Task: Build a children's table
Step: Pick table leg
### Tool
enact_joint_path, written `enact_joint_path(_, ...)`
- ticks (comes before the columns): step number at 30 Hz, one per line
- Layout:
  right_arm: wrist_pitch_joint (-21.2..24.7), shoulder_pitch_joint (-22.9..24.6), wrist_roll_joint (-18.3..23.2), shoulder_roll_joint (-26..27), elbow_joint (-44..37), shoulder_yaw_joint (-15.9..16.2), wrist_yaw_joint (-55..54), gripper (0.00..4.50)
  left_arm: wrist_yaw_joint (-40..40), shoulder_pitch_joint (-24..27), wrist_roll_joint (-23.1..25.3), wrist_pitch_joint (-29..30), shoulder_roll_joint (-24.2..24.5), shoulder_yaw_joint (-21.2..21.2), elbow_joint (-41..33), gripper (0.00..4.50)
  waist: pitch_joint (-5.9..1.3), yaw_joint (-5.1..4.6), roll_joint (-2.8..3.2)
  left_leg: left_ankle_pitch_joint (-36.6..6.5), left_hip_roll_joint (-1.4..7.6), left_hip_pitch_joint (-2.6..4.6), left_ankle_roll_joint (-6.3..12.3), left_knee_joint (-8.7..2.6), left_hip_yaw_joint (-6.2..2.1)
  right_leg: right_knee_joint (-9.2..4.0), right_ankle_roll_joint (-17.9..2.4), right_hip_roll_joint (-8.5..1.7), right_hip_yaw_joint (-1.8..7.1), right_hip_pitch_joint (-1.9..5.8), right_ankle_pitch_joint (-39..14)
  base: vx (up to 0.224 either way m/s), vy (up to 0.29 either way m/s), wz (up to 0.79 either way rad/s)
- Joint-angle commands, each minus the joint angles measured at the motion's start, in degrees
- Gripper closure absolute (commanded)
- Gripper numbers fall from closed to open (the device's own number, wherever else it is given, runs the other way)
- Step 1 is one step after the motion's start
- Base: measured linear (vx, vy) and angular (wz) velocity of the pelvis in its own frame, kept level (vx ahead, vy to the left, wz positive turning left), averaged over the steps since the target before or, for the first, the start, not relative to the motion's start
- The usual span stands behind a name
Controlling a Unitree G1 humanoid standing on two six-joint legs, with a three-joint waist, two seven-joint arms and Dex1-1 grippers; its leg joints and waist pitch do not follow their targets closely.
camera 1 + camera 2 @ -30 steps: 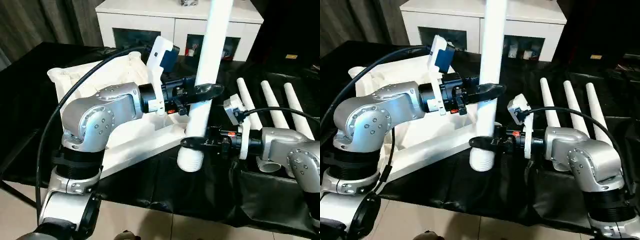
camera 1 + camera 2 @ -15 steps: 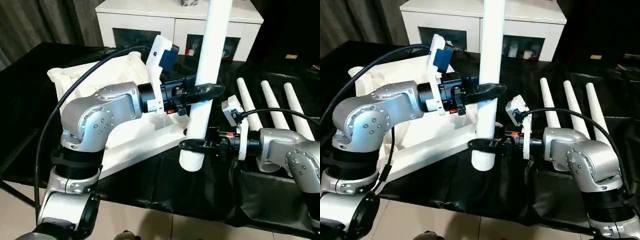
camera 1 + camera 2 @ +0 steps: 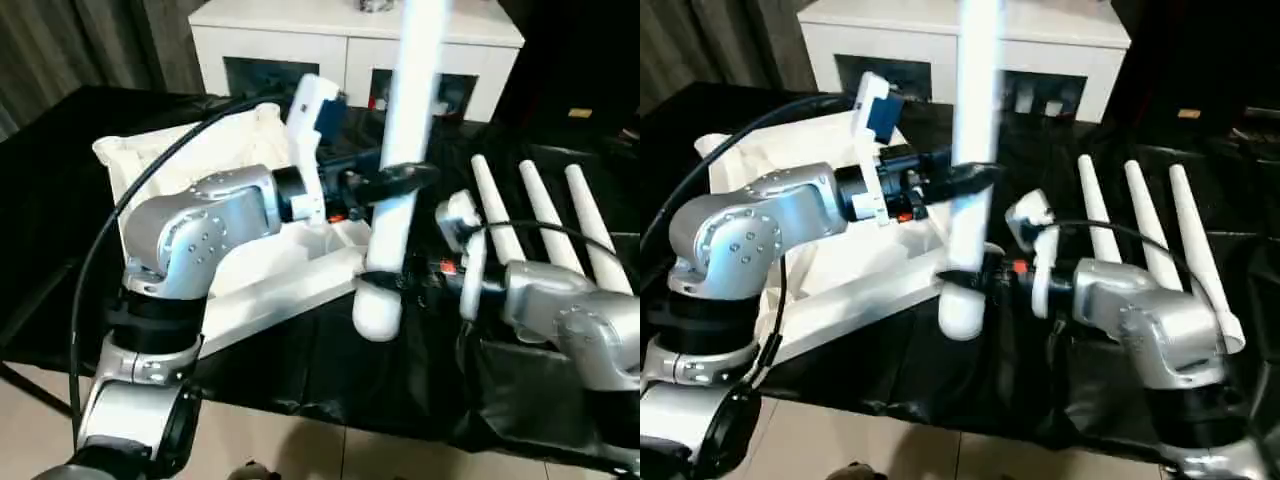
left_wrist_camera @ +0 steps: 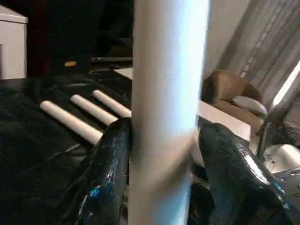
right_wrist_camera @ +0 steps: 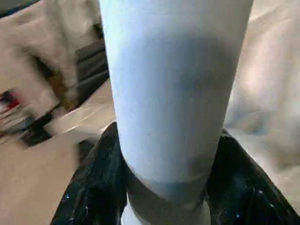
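A black cloth (image 3: pixel 330 360) covers the work surface across most of the head views, with pale floor tiles (image 3: pixel 300 455) along the bottom edge. At the top centre stands a white cabinet (image 3: pixel 300 30) with dark glass doors; what sits behind the glass is too blurred to tell. Grey curtains (image 3: pixel 70 40) hang in the upper left.

On the cloth, left of centre, the white tabletop (image 3: pixel 200 160) lies ribbed side up, tilted toward the lower right.

One white leg (image 3: pixel 400 150) stands nearly upright in the middle of the frame, its top running out of the upper edge and its rounded lower end just off the tabletop's near corner, above the cloth. Whether that end touches anything cannot be told.

The left gripper (image 3: pixel 395 182) is clenched on this leg at mid-height, a black finger (image 4: pixel 105 178) pressing each side. The right gripper (image 3: pixel 965 275) grasps the same leg lower down, close to its foot, fingers (image 5: pixel 93 187) wrapped around it.

Three more legs (image 3: pixel 540 215) lie side by side on the cloth at the right, well apart from the tabletop.
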Motion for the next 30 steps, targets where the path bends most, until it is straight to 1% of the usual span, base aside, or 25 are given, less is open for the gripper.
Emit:
enact_joint_path(1, -2.29, -0.92, -1.48, 1.18, 1.39, -4.12, -5.24, 2.62, 0.25, 0.91, 0.5, 0.01, 0.71, 0.63, -0.68, 1.57, -4.36, 0.02, -0.76, -1.11, 3.1, 0.67, 1.02, -4.0, -1.17, -4.22, -13.36, -4.53, 2.76, 3.32, -3.11, 0.0, 0.0, 0.0)
enact_joint_path(2, -2.51, -0.9, -1.57, 1.4, 1.46, -4.47, -5.76, 2.62, 0.31, 1.1, 0.64, -0.12, 0.84, 0.65, -0.73, 1.49, -4.4, -0.02, -0.8, -1.0, 3.1, 0.65, 0.95, -4.01, -1.2, -4.15, -13.37, -4.52, 2.75, 3.4, -2.8, 0.0, 0.0, 0.0)
enact_joint_path(3, -3.2, -0.82, -2.09, 1.87, 1.78, -5.36, -7.45, 2.62, 0.45, 1.59, 1.08, -0.85, 1.29, 0.75, -0.83, 1.34, -4.46, 0.03, -0.58, -0.93, 3.1, 0.77, 0.95, -3.97, -1.21, -4.08, -13.34, -4.42, 2.72, 3.38, -2.23, 0.0, 0.0, 0.0)
enact_joint_path(5, -3.91, -0.28, -2.5, 2.08, 1.8, -6.27, -8.88, 2.62, 1.71, 2.06, 2.09, -3.62, 1.25, 1.83, -0.57, 1.16, -4.42, -0.12, -0.66, -0.91, 3.11, 0.59, 1.09, -4.03, -1.2, -4.07, -13.14, -4.38, 2.75, 3.51, -1.21, 0.0, 0.0, 0.0)
enact_joint_path(6, -4.98, 0.34, -3.75, 1.92, 1.67, -6.35, -10.04, 2.62, 3.15, 2.1, 3.71, -6.52, 1.14, 2.54, 0.15, 1.15, -4.48, -0.09, -0.49, -0.95, 3.13, 0.56, 1.21, -3.98, -1.27, -4.12, -13.01, -4.46, 2.73, 3.61, -0.76, 0.0, 0.0, 0.0)
enact_joint_path(7, -6.38, 0.82, -5.46, 1.67, 1.98, -6.11, -11.16, 2.62, 3.28, 3.01, 7.09, -10.8, 2.08, 1.05, 0.59, 1.12, -4.41, -0.18, -0.27, -1.31, 3.11, 0.58, 1.15, -4.03, -1.31, -4.13, -12.96, -4.42, 2.71, 3.61, -0.81, 0.0, 0.0, 0.0)
enact_joint_path(8, -6.38, 0.82, -5.46, 1.67, 1.98, -6.11, -11.16, 2.62, 3.28, 3.01, 7.09, -10.8, 2.08, 1.05, 0.59, 1.1, -4.39, -0.16, -0.35, -1.47, 3.2, 0.55, 1.28, -4.09, -1.42, -4.38, -12.58, -4.44, 2.68, 3.57, -1.17, 0.0, 0.0, 0.0)
enact_joint_path(9, -8.8, 1.21, -8.01, 1.48, 2.82, -5.73, -12.94, 2.62, 3.87, 4.19, 10.81, -15.08, 2.94, -0.76, 1.18, 1.1, -4.4, -0.32, -0.44, -1.96, 3.14, 0.65, 0.99, -4.1, -1.32, -4.23, -12.37, -4.45, 2.73, 3.66, -1.33, 0.0, 0.0, 0.0)
enact_joint_path(10, -13.86, 2.46, -12.75, 0.75, 4.21, -4.18, -14.75, 2.62, 4.14, 8.09, 18.14, -22.22, 5.38, -6.71, 2.54, 1.09, -4.28, -0.47, -0.34, -2.37, 3.23, 0.52, 0.82, -4.17, -1.37, -4.5, -11.68, -4.45, 2.76, 3.55, -2.25, 0.0, 0.0, 0.0)
enact_joint_path(11, -13.86, 2.46, -12.75, 0.75, 4.21, -4.18, -14.75, 2.62, 4.14, 8.09, 18.14, -22.22, 5.38, -6.71, 2.54, 1.09, -4.31, -0.23, -0.4, -2.42, 3.5, 0.54, 0.82, -4.25, -1.68, -4.78, -10.74, -4.69, 2.68, 3.44, -3.12, 0.0, 0.0, 0.0)
enact_joint_path(12, -15.53, 3.35, -15.56, 0.05, 4.71, -3.06, -16.27, 2.62, 3.6, 11.59, 22.37, -25.5, 7.33, -11.89, 3.17, 1.09, -4.22, -0.61, -0.21, -3.34, 3.3, 0.62, 0.15, -4.37, -1.45, -4.72, -9.7, -4.56, 2.76, 3.5, -4.54, 0.0, 0.0, 0.0)
enact_joint_path(13, -15.58, 3.6, -16.25, -0.2, 4.78, -2.74, -16.77, 2.62, 3.49, 12.68, 23.44, -26.18, 7.88, -13.44, 3.35, 1.09, -4.46, -0.77, -0.13, -2.49, 3.35, 0.72, 0.01, -4.33, -1.4, -4.45, -9.22, -4.36, 2.81, 3.46, -3.59, 0.0, 0.0, 0.0)
enact_joint_path(14, -15.14, 3.76, -15.82, 0.14, 4.94, -3.36, -17.26, 2.62, 3.74, 13.85, 24.92, -26.91, 8.59, -15.33, 4.11, 1.09, -4.51, -0.82, -0.07, -2.12, 3.27, 0.72, -0.05, -4.32, -1.4, -4.31, -9.37, -4.25, 2.76, 3.42, -2.96, 0.0, 0.0, 0.0)
enact_joint_path(15, -14.91, 4.0, -15.44, 0.46, 5.03, -3.95, -17.64, 2.62, 3.61, 15.21, 26.51, -27.76, 9.36, -17.37, 4.9, 1.09, -4.56, -0.86, 0.22, -2.34, 3.27, 0.75, 0.09, -4.32, -1.37, -4.36, -9.83, -4.24, 2.79, 3.27, -2.32, 0.0, 0.0, 0.0)
enact_joint_path(17, -14.41, 4.93, -13.84, 0.93, 4.25, -4.98, -16.88, 2.62, 2.41, 18.34, 29.57, -29.19, 11.14, -22.1, 7.14, 1.09, -4.44, -0.85, -0.01, -3.8, 3.35, 0.69, 0.42, -4.46, -1.36, -4.48, -10.32, -4.36, 2.88, 3.22, -2.71, 0.0, 0.0, 0.0)
enact_joint_path(20, -14.75, 5.38, -13.76, 0.92, 3.79, -4.76, -16.06, 2.62, 2.03, 19.11, 30.76, -30.3, 11.0, -22.66, 8.68, 1.09, -4.25, -0.87, 0.19, -5.93, 3.48, 0.87, -0.11, -4.67, -1.36, -4.67, -11.26, -4.51, 2.88, 3.14, -4.6, 0.0, 0.0, 0.0)
enact_joint_path(21, -14.75, 5.38, -13.76, 0.92, 3.79, -4.76, -16.06, 2.62, 2.03, 19.11, 30.76, -30.3, 11.0, -22.66, 8.68, 1.27, -4.12, -0.92, 0.18, -6.82, 3.49, 0.93, -0.23, -4.74, -1.33, -4.86, -11.46, -4.47, 2.89, 3.05, -5.6, 0.0, 0.0, 0.0)
enact_joint_path(22, -15.07, 5.85, -13.41, 0.91, 2.97, -4.25, -14.93, 2.62, 1.82, 18.85, 31.23, -31.15, 9.81, -21.99, 12.31, 1.27, -4.07, -0.97, -0.07, -7.33, 3.42, 0.91, -0.24, -4.75, -1.29, -5.0, -11.49, -4.45, 2.91, 3.07, -6.3, 0.0, 0.0, 0.0)
enact_joint_path(23, -15.07, 5.85, -13.41, 0.91, 2.97, -4.25, -14.93, 2.62, 1.82, 18.85, 31.23, -31.15, 9.81, -21.99, 12.31, 1.45, -3.98, -1.02, -0.03, -7.56, 3.32, 0.87, -0.27, -4.74, -1.22, -5.05, -11.4, -4.44, 2.94, 3.07, -6.78, 0.0, 0.0, 0.0)
enact_joint_path(24, -15.01, 6.02, -13.11, 1.06, 2.62, -4.12, -14.45, 2.62, 2.47, 18.32, 32.12, -32.06, 9.37, -21.76, 14.51, 1.45, -4.0, -0.92, 0.07, -7.94, 3.33, 1.03, -0.18, -4.76, -1.24, -5.23, -11.07, -4.43, 2.99, 2.93, -7.51, 0.0, 0.0, 0.0)
enact_joint_path(25, -15.1, 6.12, -13.1, 1.06, 2.36, -3.84, -14.09, 2.62, 2.68, 17.57, 32.73, -32.37, 9.26, -21.74, 16.56, 1.56, -4.12, -0.82, 0.22, -7.87, 3.46, 1.06, -0.42, -4.79, -1.38, -5.03, -10.89, -4.57, 2.99, 3.02, -7.29, 0.0, 0.0, 0.0)
enact_joint_path(26, -15.25, 6.3, -13.11, 1.07, 2.11, -3.4, -13.5, 2.62, 3.23, 16.09, 34.39, -33.68, 9.4, -22.34, 20.28, 1.56, -4.06, -0.94, 0.15, -7.83, 3.28, 0.94, -0.23, -4.78, -1.31, -5.22, -10.56, -4.35, 2.96, 2.93, -7.46, 0.0, 0.0, 0.0)
enact_joint_path(27, -15.35, 6.46, -13.19, 0.96, 2.07, -3.14, -13.17, 2.62, 3.75, 15.21, 34.88, -33.44, 9.29, -22.55, 22.2, 1.79, -4.19, -0.9, 0.13, -7.96, 3.27, 1.09, -0.4, -4.81, -1.39, -5.15, -10.18, -4.45, 2.95, 2.98, -7.67, 0.0, 0.0, 0.0)
enact_joint_path(29, -15.42, 6.61, -13.2, 0.95, 2.02, -3.02, -13.05, 2.62, 3.78, 14.48, 34.93, -33.37, 9.11, -22.71, 23.81, 1.93, -4.16, -0.87, 0.1, -7.84, 3.3, 1.0, -0.35, -4.83, -1.41, -5.16, -10.35, -4.55, 2.95, 2.91, -7.24, 0.0, 0.0, 0.0)
enact_joint_path(30, -15.52, 6.89, -13.24, 0.88, 2.02, -2.84, -12.95, 2.62, 2.45, 13.31, 34.13, -33.15, 8.3, -22.62, 26.24, 1.97, -4.15, -0.95, 0.12, -7.67, 3.37, 0.86, -0.41, -4.9, -1.52, -5.1, -10.79, -4.66, 2.92, 3.04, -6.89, 0.0, 0.0, 0.0)
